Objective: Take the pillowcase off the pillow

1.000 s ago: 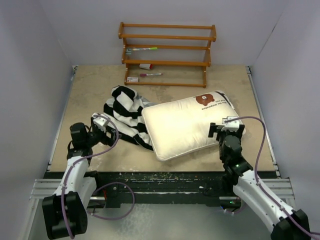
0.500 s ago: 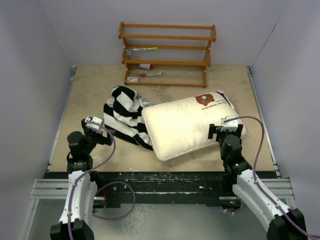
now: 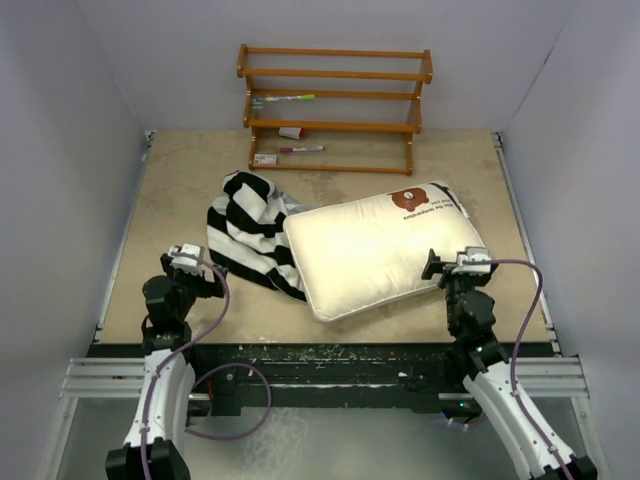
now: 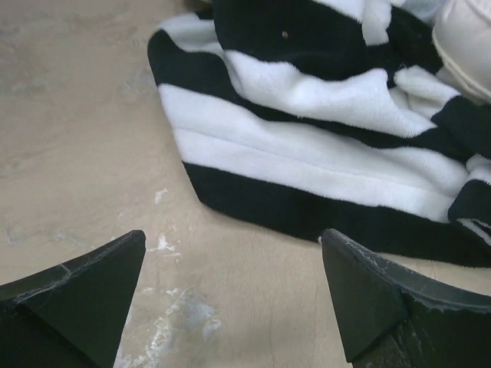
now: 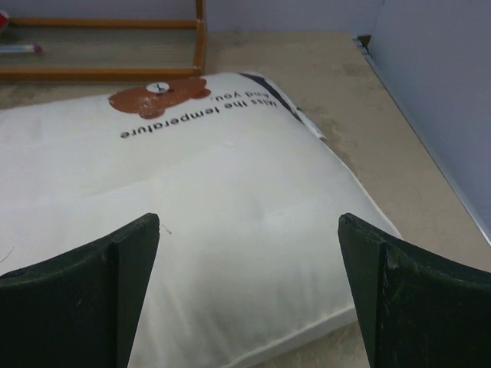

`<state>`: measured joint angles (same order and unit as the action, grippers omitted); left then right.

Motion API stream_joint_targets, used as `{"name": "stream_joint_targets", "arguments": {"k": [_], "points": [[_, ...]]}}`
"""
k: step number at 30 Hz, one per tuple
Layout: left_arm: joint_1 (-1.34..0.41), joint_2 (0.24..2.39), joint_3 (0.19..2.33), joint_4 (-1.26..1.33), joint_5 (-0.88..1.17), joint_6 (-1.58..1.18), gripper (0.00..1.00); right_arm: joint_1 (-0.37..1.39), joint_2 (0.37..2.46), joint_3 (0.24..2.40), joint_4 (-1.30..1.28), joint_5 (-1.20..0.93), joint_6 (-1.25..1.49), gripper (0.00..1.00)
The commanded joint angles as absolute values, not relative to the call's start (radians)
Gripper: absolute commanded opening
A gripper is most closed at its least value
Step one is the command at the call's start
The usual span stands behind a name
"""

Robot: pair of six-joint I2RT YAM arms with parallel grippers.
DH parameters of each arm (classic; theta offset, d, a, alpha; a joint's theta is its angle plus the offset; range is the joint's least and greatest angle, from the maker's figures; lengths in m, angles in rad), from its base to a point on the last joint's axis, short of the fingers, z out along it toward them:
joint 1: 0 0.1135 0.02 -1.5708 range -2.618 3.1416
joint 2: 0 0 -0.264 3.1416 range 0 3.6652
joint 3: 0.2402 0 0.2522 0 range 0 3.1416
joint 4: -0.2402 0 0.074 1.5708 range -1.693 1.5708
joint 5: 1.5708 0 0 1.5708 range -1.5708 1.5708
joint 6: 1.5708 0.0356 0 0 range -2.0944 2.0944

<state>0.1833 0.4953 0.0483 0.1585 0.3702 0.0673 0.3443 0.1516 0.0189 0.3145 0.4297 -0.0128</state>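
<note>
Lying on the tan table (image 3: 170,180), the striped pillowcase (image 3: 248,232) sat crumpled in a heap just left of the pillow (image 3: 365,255), its right edge touching the pillow's left side. The pillow itself was fully uncovered. It lay flat and slightly skewed, right of centre, with a brown bear print (image 3: 408,198) and a line of black text at its far right corner. The left gripper (image 4: 232,239) hovered low over bare table beside the near left edge of the pillowcase, its fingers (image 4: 84,284) spread wide apart and holding nothing. The right gripper (image 5: 249,222) stood at the pillow's near right corner, pointing across the cushion, its fingers (image 5: 399,291) likewise wide apart and empty. Whether they touched the pillow could not be told. A wooden shelf rack (image 3: 335,105) stood at the far edge of the table, carrying a few markers (image 3: 300,149) and other small items.
</note>
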Motion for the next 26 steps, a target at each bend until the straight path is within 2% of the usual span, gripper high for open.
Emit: {"name": "stream_joint_targets", "arguments": {"k": [1,4,7,9,14,19,26], "points": [[0.186,0.355,0.034,0.200,0.348,0.039,0.99,0.325,0.320,0.029,0.421,0.556,0.055,1.00],[0.186,0.353,0.034,0.197,0.344,0.037,0.99,0.325,0.222,0.013,0.389,0.572,0.000,1.00],[0.186,0.457,0.052,0.249,0.349,0.043,0.99,0.325,0.178,0.013,0.338,0.443,-0.002,1.00],[0.186,0.495,0.059,0.265,0.350,0.045,0.99,0.325,0.188,0.014,0.344,0.436,0.000,1.00],[0.187,0.400,0.040,0.226,0.354,0.040,0.99,0.325,0.223,0.017,0.372,0.445,0.002,1.00],[0.187,0.486,0.055,0.265,0.347,0.044,0.99,0.325,0.201,0.014,0.359,0.447,0.003,1.00],[0.187,0.462,0.051,0.255,0.351,0.043,0.99,0.325,0.210,0.014,0.364,0.447,0.003,1.00]]}}
